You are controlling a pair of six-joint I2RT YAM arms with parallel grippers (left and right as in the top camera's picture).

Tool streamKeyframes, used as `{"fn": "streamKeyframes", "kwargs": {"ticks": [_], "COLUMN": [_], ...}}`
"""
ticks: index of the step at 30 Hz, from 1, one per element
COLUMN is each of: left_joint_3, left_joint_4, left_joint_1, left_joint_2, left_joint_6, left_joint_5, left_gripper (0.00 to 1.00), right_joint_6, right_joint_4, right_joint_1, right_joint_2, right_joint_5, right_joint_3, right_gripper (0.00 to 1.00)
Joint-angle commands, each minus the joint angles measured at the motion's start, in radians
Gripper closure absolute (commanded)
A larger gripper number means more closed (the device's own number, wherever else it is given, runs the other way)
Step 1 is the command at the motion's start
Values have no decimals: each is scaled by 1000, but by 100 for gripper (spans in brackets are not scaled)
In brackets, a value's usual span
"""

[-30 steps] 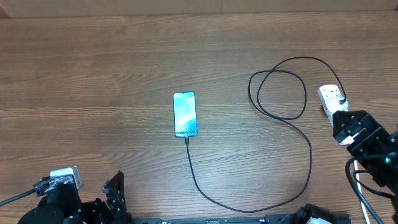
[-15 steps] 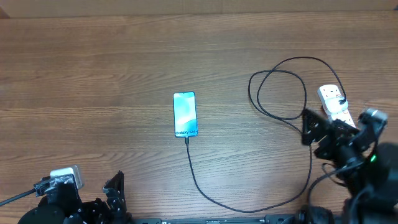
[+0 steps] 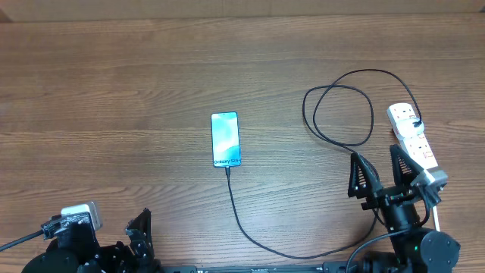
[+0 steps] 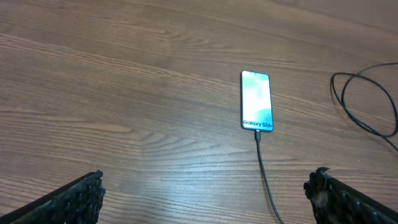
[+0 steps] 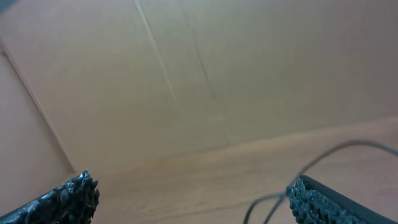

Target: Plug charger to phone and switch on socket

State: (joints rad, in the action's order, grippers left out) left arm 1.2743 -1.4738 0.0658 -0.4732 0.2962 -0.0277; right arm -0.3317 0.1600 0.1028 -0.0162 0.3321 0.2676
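The phone (image 3: 225, 139) lies flat on the table (image 3: 114, 91) just left of centre in the overhead view. Its screen is lit blue and faces up, with the "Galaxy" text at the lower short edge. The small end of the charger (image 3: 241, 224) meets that lower edge and looks seated in the port. From there the black cable runs down, sweeps along the bottom of the frame, climbs on the right and coils in a loose loop in the upper right before it reaches the socket (image 3: 410, 130). The socket lies at the right edge, with its lower end hidden behind the right arm. The charger's white plug head sits in its top outlet, but the switch position cannot be read.

The right gripper (image 3: 375, 163) is just left of the socket, jaws spread wide and holding nothing. Its own camera shows only a blurred tan board (image 5: 186, 74) and a bit of cable. The left gripper (image 4: 205, 186) sits in the lower left of the overhead view, well apart from the phone, also spread and empty.
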Motion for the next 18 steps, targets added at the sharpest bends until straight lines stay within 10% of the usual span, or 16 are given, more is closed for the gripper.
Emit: {"fn": "streamKeyframes", "kwargs": {"ticks": [1, 18], "left_joint_3": [2, 2], "left_joint_4": [3, 3], "left_joint_1": [7, 7], "left_joint_2": [3, 3], "left_joint_6": [-4, -4], "left_joint_5": [-9, -9], "left_gripper": [0, 0], "right_joint_6": [5, -20], "right_joint_4": [-45, -342], "right_joint_1": [-6, -8], "right_joint_2": [13, 13], "right_joint_5": [-33, -128], "right_joint_3": [-34, -236], "right_gripper": [0, 0]}}
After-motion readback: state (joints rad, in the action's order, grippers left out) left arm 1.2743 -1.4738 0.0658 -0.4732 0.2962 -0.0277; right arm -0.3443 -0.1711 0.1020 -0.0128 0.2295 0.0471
